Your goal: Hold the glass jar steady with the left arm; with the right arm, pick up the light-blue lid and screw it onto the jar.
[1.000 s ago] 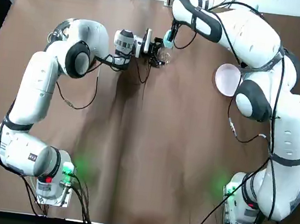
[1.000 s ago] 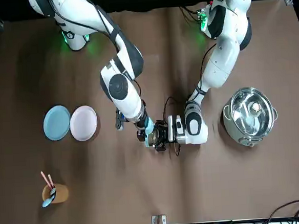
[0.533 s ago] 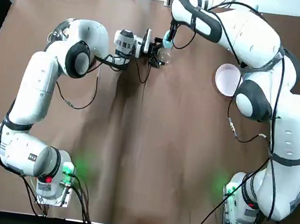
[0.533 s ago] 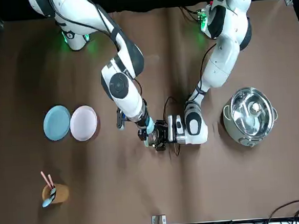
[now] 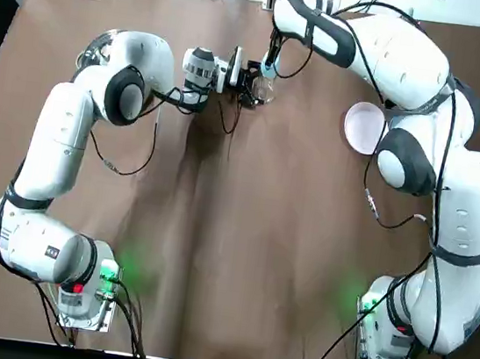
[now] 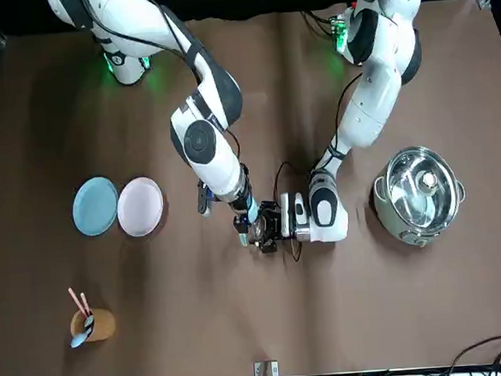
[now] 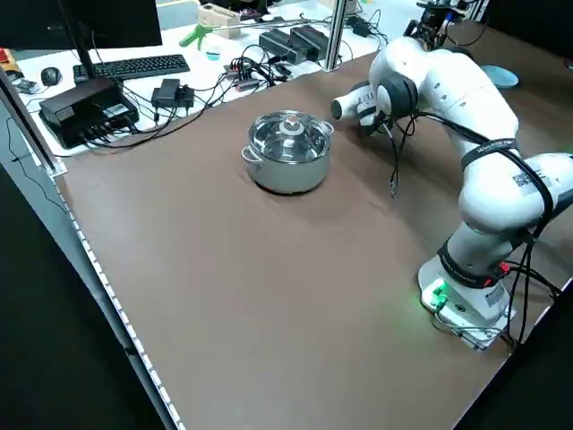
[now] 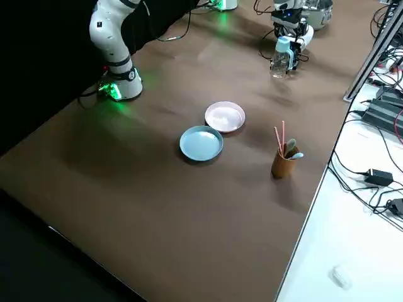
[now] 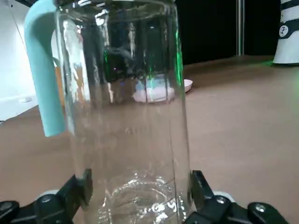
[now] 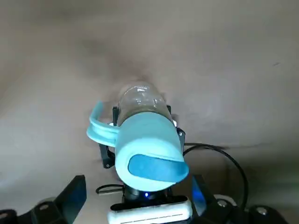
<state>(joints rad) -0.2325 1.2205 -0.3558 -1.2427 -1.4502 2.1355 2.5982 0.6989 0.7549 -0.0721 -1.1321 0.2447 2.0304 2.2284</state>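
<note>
A clear glass jar (image 5: 258, 89) stands upright at the far middle of the table. My left gripper (image 5: 251, 85) reaches in from the side and is shut on its lower part, as the left wrist view (image 9: 139, 196) shows, with a finger pressed against each side of the glass (image 9: 126, 116). The light-blue lid (image 10: 147, 144) sits on the jar's mouth, its strap (image 9: 44, 79) hanging down one side. My right gripper (image 10: 138, 186) hovers over the lid (image 6: 251, 212), open, with its fingers (image 10: 72, 191) standing wide of the lid's rim.
A steel pot (image 6: 419, 195) with its own lid sits on my left beyond the left gripper. A pink plate (image 6: 140, 206) and a blue plate (image 6: 94, 206) lie on my right. A brown cup (image 6: 90, 323) holding utensils stands near the far edge.
The right wrist has shifted slightly closer over the jar. The jar and the left gripper have stayed in place.
</note>
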